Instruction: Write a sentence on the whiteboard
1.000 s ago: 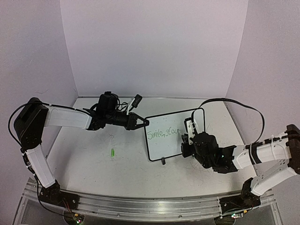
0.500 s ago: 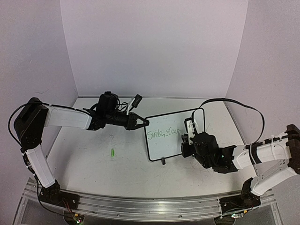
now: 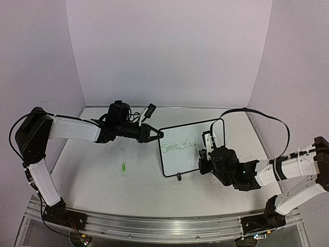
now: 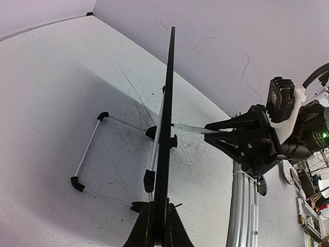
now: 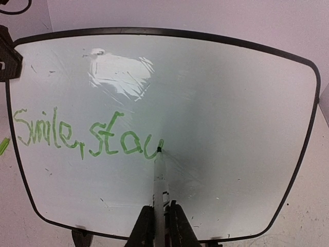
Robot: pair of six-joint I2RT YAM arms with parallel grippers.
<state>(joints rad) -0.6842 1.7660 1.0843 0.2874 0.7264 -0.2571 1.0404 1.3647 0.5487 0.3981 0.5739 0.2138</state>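
Note:
The whiteboard (image 3: 191, 134) stands upright at centre right, black-framed. My left gripper (image 3: 157, 135) is shut on its upper left edge; in the left wrist view the gripper (image 4: 159, 226) clamps the board's thin black edge (image 4: 167, 98). My right gripper (image 3: 202, 154) is shut on a white marker (image 5: 160, 177) whose tip touches the board (image 5: 231, 98). The sentence (image 5: 87, 139) in green reads "Smile, stay" with the last letter unfinished at the tip. It also shows in the top view (image 3: 178, 146).
A small green marker cap (image 3: 124, 167) lies on the table left of the board. The board's wire stand (image 4: 87, 154) and black clip feet rest on the scribbled tabletop. The aluminium rail (image 3: 154, 226) runs along the near edge.
My right gripper has shifted slightly with the marker against the board, extending the last green letter. The left arm and the board have not moved.

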